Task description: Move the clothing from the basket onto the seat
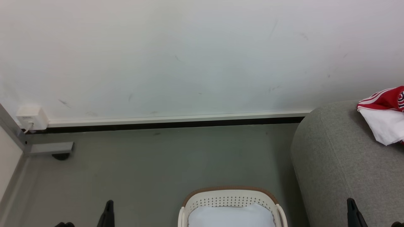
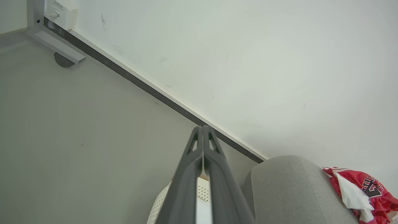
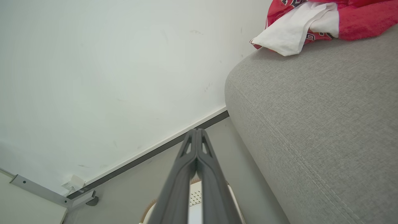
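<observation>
1 basket (image 1: 232, 198), 1 seat (image 1: 334, 164), 1 clothing heap (image 1: 383, 110), 2 prs fingers (image 1: 107, 216)

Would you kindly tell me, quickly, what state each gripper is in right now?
Left gripper: closed, holding nothing.
Right gripper: closed, holding nothing.

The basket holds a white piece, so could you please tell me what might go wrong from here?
1. The left gripper and right gripper are both shut; unless they open, they may only push the white piece down in the basket.
2. The red and white clothing lies near the rounded edge of the seat; a brush from an arm might slide it off.
</observation>
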### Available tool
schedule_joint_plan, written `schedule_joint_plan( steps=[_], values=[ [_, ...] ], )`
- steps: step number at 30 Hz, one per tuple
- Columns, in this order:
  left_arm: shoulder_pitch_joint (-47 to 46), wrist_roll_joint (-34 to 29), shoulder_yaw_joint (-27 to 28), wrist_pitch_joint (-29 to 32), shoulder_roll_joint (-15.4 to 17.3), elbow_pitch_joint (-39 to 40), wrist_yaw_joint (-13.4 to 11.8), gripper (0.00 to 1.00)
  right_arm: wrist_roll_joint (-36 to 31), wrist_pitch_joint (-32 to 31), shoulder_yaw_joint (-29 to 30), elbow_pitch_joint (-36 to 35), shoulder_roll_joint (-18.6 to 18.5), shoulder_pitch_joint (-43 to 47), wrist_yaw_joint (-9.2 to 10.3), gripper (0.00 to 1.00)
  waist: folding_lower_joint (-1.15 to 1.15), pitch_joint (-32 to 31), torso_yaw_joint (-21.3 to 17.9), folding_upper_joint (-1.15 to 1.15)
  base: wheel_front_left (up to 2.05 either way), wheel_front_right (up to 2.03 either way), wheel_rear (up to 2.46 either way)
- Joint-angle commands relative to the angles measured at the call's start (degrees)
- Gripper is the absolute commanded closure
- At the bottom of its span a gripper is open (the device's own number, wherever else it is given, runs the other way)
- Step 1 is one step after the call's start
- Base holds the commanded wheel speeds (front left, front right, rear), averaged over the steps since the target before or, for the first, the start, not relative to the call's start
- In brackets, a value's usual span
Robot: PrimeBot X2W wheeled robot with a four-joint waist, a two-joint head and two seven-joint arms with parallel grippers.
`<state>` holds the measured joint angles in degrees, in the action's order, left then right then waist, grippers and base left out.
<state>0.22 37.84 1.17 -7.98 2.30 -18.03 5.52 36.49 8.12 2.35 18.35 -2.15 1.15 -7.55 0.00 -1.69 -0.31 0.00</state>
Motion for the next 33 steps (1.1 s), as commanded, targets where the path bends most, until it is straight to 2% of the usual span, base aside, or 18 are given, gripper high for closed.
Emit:
schedule_joint_plan(
  steps=[1, 33],
  values=[
    [-1.5, 2.5, 0.4, 0.5, 0.4, 1.0, 0.2, 1.00, 2.5, -0.5, 0.4, -1.1, -0.5, -1.8, 0.03, 1.00, 0.00, 0.0, 0.0, 0.00, 0.00, 0.00, 0.00],
    [-4.0, 24.9, 2.6, 6.6, 0.5, 2.2, 1.1, 1.00, 25.5, -6.7, 2.1, -2.5, -0.7, -4.6, 0.06, 1.00, 0.00, 0.6, 0.1, 0.00, 0.00, 0.00, 0.00]
  ],
)
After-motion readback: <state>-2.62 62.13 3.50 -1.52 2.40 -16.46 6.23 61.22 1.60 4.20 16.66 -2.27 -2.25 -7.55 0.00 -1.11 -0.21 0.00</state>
